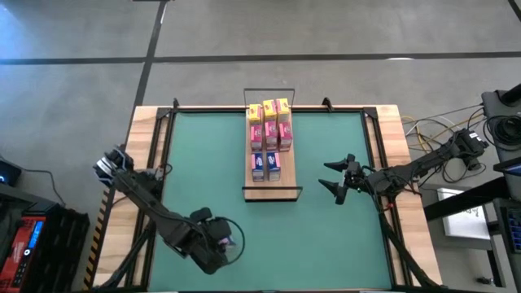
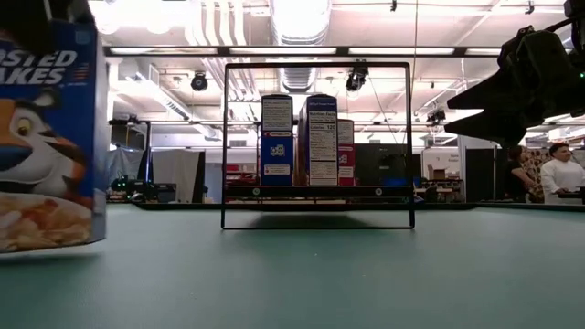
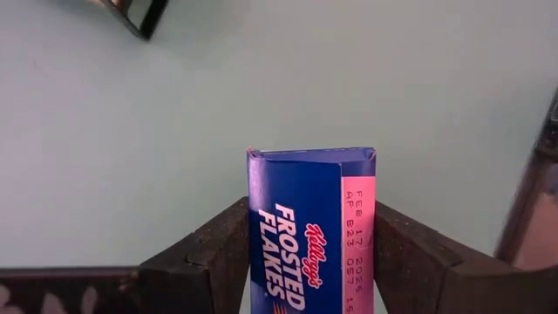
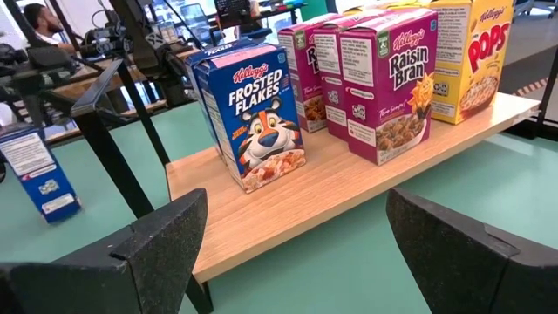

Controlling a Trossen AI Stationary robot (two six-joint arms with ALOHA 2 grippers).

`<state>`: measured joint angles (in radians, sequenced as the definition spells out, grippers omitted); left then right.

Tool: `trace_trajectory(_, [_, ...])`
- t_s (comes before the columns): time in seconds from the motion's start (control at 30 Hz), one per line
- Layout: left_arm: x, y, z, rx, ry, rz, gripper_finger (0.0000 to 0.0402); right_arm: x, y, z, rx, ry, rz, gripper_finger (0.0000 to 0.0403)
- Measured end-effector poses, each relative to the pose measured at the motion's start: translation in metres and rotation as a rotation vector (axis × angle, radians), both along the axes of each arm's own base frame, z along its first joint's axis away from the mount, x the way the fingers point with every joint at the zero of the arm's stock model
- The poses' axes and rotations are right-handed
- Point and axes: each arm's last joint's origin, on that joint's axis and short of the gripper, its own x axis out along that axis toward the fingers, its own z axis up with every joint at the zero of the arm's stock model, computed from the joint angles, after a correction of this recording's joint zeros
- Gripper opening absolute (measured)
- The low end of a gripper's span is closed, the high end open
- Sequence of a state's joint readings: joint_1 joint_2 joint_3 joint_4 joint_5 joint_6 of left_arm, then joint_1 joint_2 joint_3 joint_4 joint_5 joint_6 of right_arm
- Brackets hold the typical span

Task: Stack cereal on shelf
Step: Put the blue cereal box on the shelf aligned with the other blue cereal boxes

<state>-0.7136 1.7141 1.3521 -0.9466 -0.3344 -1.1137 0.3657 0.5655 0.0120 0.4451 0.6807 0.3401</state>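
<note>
green table (image 1: 326, 236), blue cereal box (image 3: 311, 231) between left pincer (image 3: 305, 262) fingers

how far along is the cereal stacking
Mostly done: yellow, pink and blue boxes already stand in rows on the shelf. In hand: the left gripper holds one more Frosted Flakes box near the table's front left, away from the shelf. Left: carrying it over. The right gripper waits open beside the shelf.

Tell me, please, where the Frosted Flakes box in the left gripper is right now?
The left gripper holds the Frosted Flakes box near the table's front-left corner, apart from the shelf.
</note>
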Motion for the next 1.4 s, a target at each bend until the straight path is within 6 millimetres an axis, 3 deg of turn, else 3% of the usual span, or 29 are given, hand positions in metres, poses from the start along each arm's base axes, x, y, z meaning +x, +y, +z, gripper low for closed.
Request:
trace_trajectory(0.47, [0.035, -0.005, 0.012, 0.132, -0.028, -0.104, 0.0186, 0.000, 0.000, 0.000, 0.000, 0.000, 0.000, 0.0341])
trace_trajectory(1.0, [0.083, 0.029, 0.008, 0.220, -0.135, -0.225, 0.0186, 0.000, 0.000, 0.000, 0.000, 0.000, 0.001, 0.0341])
trace_trajectory(1.4, [0.097, 0.046, 0.006, 0.214, -0.151, -0.204, 0.0186, 0.000, 0.000, 0.000, 0.000, 0.000, 0.000, 0.0341])
